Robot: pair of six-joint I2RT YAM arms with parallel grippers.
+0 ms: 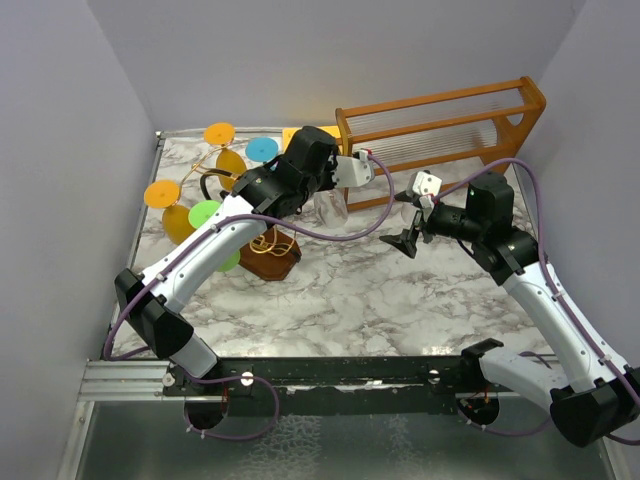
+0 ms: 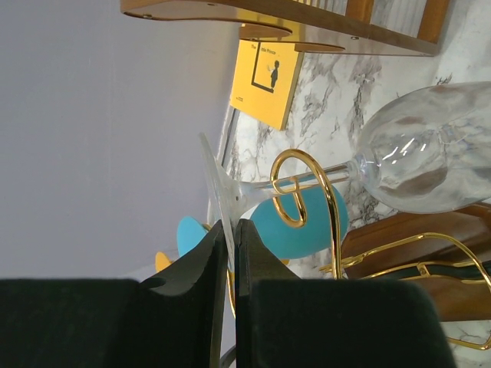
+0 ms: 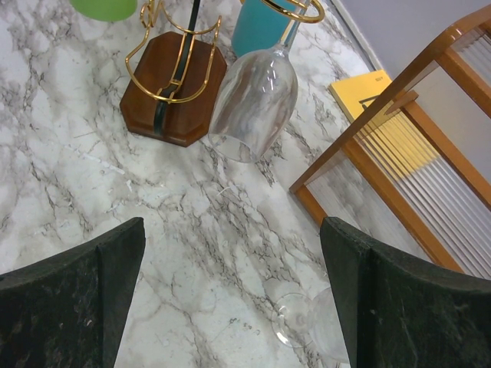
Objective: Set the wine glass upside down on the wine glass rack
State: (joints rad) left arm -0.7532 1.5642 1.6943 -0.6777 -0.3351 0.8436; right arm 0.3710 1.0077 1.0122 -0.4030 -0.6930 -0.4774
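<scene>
A clear wine glass (image 2: 426, 149) hangs bowl down, a little tilted, with its stem through a gold wire loop (image 2: 295, 184) of the wine glass rack (image 3: 173, 88). My left gripper (image 2: 230, 224) is shut on the thin edge of the glass's foot (image 2: 217, 188). In the right wrist view the glass's bowl (image 3: 253, 103) hangs just right of the rack's dark brown base. From above, the glass (image 1: 330, 208) shows under the left wrist. Further to the right my right gripper (image 1: 410, 215) stands open, its fingers (image 3: 77, 291) wide apart over bare marble.
Orange, blue and green glasses (image 1: 205, 214) hang on the rack's other arms. A large orange-brown wooden frame (image 1: 450, 125) with clear rods stands at the back right, a yellow card (image 2: 265, 73) beside it. A second clear glass (image 3: 307, 326) stands upright on the marble by my right gripper.
</scene>
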